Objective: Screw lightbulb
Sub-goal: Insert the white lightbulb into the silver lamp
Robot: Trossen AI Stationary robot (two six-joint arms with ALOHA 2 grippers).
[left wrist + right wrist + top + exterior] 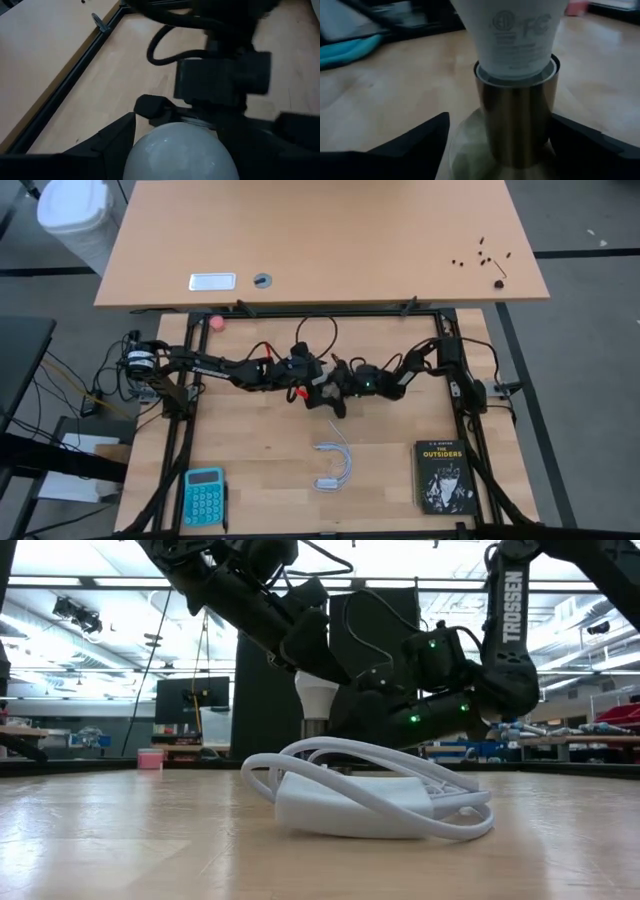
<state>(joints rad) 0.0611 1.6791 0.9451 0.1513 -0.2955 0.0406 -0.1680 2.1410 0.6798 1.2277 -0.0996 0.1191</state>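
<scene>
The lightbulb (pixel 512 37) is frosted white with grey printed marks, sitting upright in a brassy metal socket (pixel 515 120) mid-surface, a bit toward the far edge. The left tool (pixel 175 145) has its fingers round the globe. The right tool (pixel 500 145) is spread open either side of the socket, not touching.

Both arms partly hide the lightbulb (pixel 316 693) from overhead.
</scene>
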